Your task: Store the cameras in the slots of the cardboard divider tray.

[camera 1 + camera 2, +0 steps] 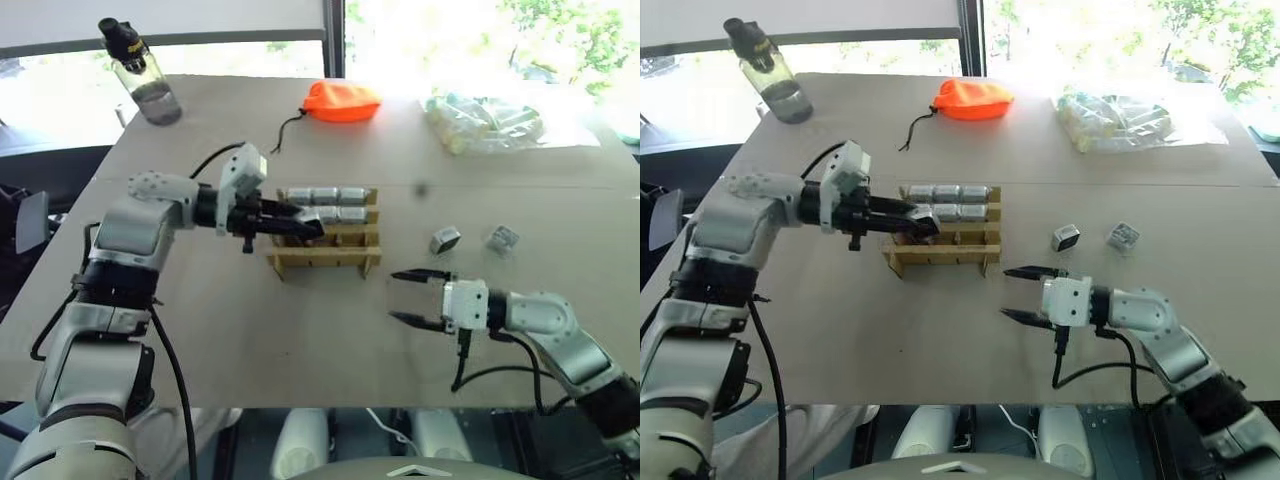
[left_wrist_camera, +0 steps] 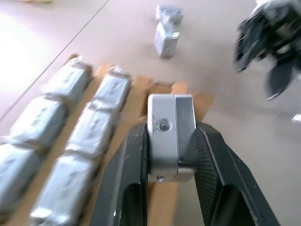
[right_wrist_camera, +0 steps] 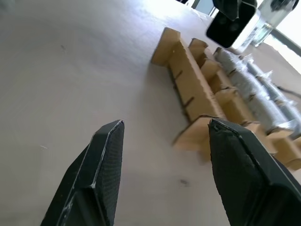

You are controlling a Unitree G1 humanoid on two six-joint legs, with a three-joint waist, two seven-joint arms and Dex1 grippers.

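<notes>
The left tool pinches a camera just above the cardboard divider tray, beside its filled rows. Tilted, it could catch a divider wall. The right tool hangs spread, empty, near two loose cameras.

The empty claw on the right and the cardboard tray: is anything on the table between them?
No. Between the right gripper and the cardboard divider tray there is just bare table, as the left eye view shows.
</notes>
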